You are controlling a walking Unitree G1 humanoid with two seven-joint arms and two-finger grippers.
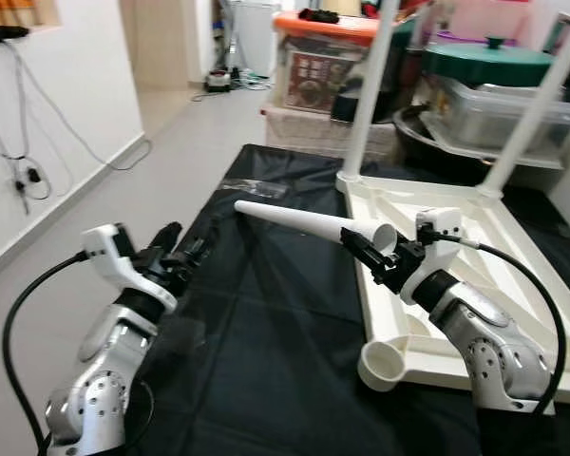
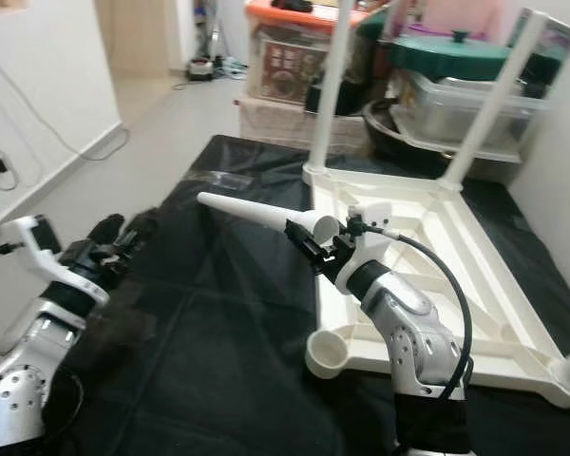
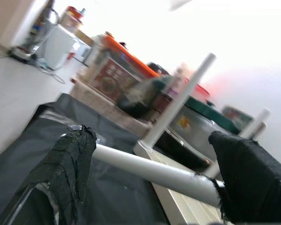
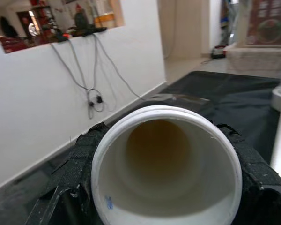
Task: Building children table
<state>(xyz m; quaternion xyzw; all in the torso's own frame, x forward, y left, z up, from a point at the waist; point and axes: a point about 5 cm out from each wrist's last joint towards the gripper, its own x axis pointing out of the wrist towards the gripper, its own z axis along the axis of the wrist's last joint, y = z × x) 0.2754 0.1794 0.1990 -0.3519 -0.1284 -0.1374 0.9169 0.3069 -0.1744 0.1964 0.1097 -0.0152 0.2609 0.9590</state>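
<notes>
A white tapered table leg (image 1: 294,220) is held level above the black sheet, its narrow tip pointing to the far left. My right gripper (image 1: 361,252) is shut on it near the wide hollow end (image 4: 166,173), with a black finger (image 4: 82,154) on either side. The upturned white tabletop (image 1: 494,247) lies on the sheet under that arm. Two legs (image 1: 370,90) stand in its far corners, and an open socket (image 1: 385,361) faces up at the near corner. My left gripper (image 1: 185,245) hovers open to the left, short of the leg's tip; its fingers (image 3: 68,164) frame the leg (image 3: 150,171) from a distance.
A black sheet (image 1: 266,361) covers the work surface, with a clear plastic bag (image 1: 252,187) near its far edge. Stacked storage boxes (image 1: 318,57) and a green-lidded pot (image 1: 489,57) crowd the back. A white wall with hanging cables (image 1: 24,142) runs along the left beside the bare floor.
</notes>
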